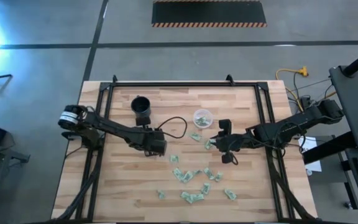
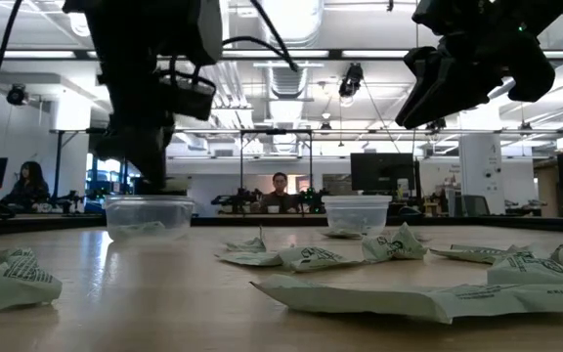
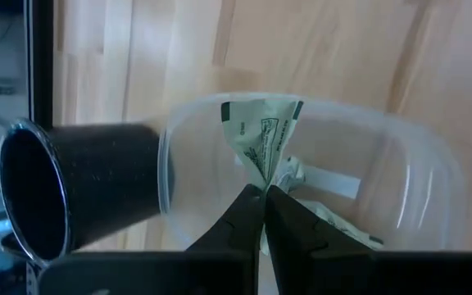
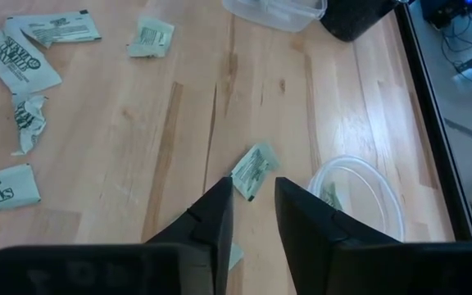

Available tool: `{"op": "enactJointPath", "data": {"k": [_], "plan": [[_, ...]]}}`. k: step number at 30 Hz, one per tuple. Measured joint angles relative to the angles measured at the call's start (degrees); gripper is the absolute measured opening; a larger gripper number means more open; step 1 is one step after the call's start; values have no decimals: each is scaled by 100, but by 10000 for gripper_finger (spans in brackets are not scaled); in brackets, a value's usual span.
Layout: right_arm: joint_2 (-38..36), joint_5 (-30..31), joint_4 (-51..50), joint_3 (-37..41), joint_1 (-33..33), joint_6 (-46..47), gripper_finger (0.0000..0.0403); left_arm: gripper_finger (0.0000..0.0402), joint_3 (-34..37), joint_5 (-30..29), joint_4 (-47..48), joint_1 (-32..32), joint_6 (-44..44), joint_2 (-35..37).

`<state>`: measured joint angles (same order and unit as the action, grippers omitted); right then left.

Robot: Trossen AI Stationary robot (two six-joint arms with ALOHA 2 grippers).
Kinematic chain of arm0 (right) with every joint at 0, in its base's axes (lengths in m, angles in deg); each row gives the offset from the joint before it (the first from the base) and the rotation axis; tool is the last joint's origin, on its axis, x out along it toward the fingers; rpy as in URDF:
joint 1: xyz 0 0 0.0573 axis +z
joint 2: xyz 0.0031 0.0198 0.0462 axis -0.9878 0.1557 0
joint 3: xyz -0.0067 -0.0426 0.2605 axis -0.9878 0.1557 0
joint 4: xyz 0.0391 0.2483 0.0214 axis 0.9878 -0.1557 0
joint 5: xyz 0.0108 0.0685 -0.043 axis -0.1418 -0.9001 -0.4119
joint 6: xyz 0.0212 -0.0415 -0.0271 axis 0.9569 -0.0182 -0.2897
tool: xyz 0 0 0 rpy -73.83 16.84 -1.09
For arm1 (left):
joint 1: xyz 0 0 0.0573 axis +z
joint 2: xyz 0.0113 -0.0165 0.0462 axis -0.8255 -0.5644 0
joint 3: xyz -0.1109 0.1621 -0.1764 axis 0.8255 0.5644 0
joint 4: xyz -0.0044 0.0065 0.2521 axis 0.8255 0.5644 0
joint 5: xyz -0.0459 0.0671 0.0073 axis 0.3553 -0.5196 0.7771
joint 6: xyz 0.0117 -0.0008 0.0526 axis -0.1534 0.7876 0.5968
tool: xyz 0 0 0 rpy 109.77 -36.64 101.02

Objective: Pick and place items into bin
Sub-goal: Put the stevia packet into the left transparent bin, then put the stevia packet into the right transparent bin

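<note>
The left gripper hangs over a clear plastic container at the table's middle left, its fingers pinched tight on a green-and-white packet held above the container's opening; other packets already lie inside. A black cup stands just beyond that container, toward the far left of the wooden table.

The right gripper hovers above the table's middle right, fingers narrowly parted with nothing between them, over a single loose packet on the wood. Just beside it sits a second clear round container with packets in it.

Most of the loose packets lie scattered over the near middle of the table, between and in front of the two arms.
</note>
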<state>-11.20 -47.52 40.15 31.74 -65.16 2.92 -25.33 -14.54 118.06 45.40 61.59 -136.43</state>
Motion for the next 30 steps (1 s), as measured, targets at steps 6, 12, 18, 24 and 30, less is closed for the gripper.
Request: {"op": "enactJointPath", "data": {"k": [6, 12, 18, 24, 30], "plan": [[0, 0, 3, 0, 0, 11, 77, 8, 190, -9, -8, 0, -209, -2], [0, -2, 2, 0, 0, 31, 83, 60, 264, -11, -63, 0, -224, -2], [0, -258, 7, 0, 0, 174, 88, 111, 142, -8, -62, -3, -210, 2], [182, -936, 240, 0, 2, 171, 86, 128, 67, 66, -77, -206, -247, 274], [831, -939, 235, 0, -2, 128, 76, 123, 60, -175, -233, -946, -664, 709]]}}
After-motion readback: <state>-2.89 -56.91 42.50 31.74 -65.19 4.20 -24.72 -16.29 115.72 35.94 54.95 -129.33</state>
